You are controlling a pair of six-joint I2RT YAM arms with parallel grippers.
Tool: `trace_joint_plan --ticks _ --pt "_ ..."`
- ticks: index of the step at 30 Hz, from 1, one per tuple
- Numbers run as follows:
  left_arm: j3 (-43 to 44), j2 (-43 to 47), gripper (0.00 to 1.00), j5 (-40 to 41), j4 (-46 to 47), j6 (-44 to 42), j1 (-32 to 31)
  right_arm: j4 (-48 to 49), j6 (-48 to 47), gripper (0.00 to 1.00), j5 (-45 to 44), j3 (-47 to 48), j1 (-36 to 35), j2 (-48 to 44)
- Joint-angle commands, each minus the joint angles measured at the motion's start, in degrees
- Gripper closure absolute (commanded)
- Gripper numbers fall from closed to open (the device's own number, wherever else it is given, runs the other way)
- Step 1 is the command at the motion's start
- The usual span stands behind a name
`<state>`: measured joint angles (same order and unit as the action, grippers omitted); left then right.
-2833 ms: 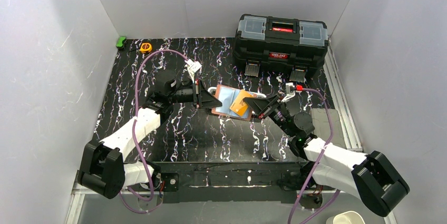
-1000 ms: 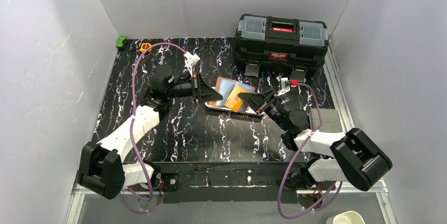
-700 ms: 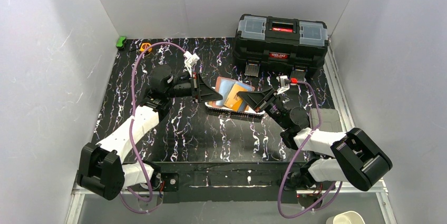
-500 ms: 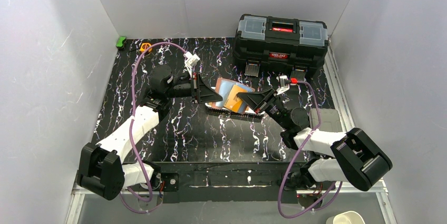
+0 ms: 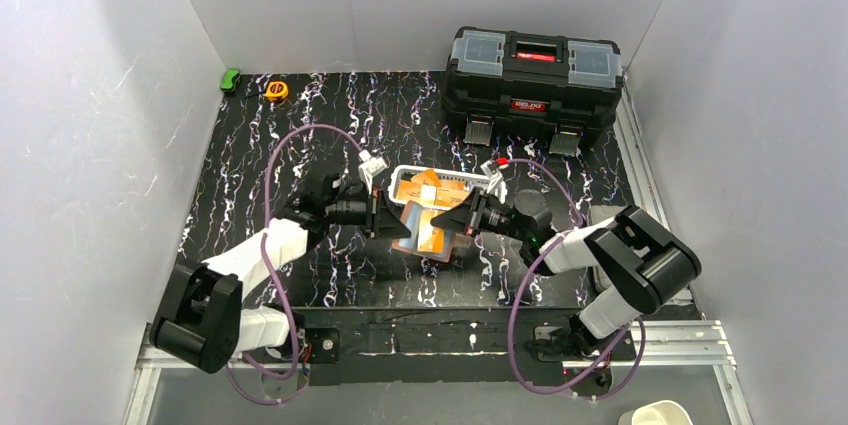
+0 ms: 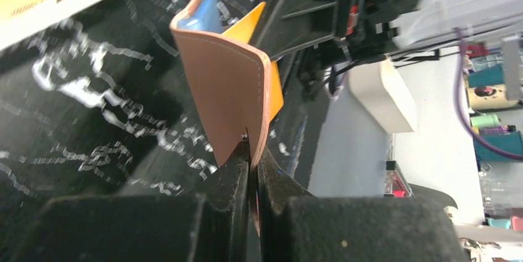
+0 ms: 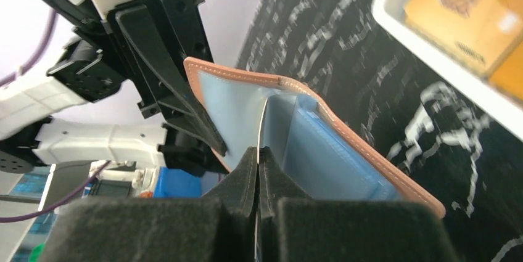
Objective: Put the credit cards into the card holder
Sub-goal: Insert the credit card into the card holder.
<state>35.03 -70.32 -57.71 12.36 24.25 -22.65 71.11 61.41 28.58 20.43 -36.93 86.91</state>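
Top external view takes in the black, white-veined desk (image 5: 300,135), with a black toolbox (image 5: 533,75) standing closed at its far right edge. Near the middle sits a white slotted basket (image 5: 398,180) with orange credit cards (image 5: 432,185) lying in it. Just on the near side of the basket, between the two arms, is the card holder (image 6: 228,89). It is salmon-pink outside and light blue inside, and it is folded partly open. Whether its lower edge touches the desk I cannot tell.

Left wrist view shows the left hand (image 6: 250,145) pinched together on the stitched edge of one flap, the leather bending away from the tips. Behind that flap an orange card (image 6: 275,92) juts out towards the other arm.

Right wrist view looks into the open fold. The right hand (image 7: 258,151) is clamped on a thin card seen edge-on, standing between the two blue inner faces — from above and from the left wrist this reads as the orange one.

Far back on the left lie an orange tape measure (image 5: 277,90) and a small green object (image 5: 230,79), well apart from everything else.
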Motion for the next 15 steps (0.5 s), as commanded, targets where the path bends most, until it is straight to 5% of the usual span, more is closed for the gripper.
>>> trace_joint_plan --ticks 1,9,15 --pt "-4.0 -2.2 1.0 7.6 1.1 -2.6 -1.2 -3.5 0.2 0.99 5.5 2.6 -0.7 2.4" --pt "-7.1 -4.3 1.0 23.5 -6.9 -3.5 -2.4 -30.6 -12.4 0.99 2.2 7.0 -3.3 -2.7" --pt "-7.7 -4.5 0.99 30.8 -11.9 -1.9 -4.1 -35.9 -14.2 0.99 -0.4 8.0 -6.2 -2.3"
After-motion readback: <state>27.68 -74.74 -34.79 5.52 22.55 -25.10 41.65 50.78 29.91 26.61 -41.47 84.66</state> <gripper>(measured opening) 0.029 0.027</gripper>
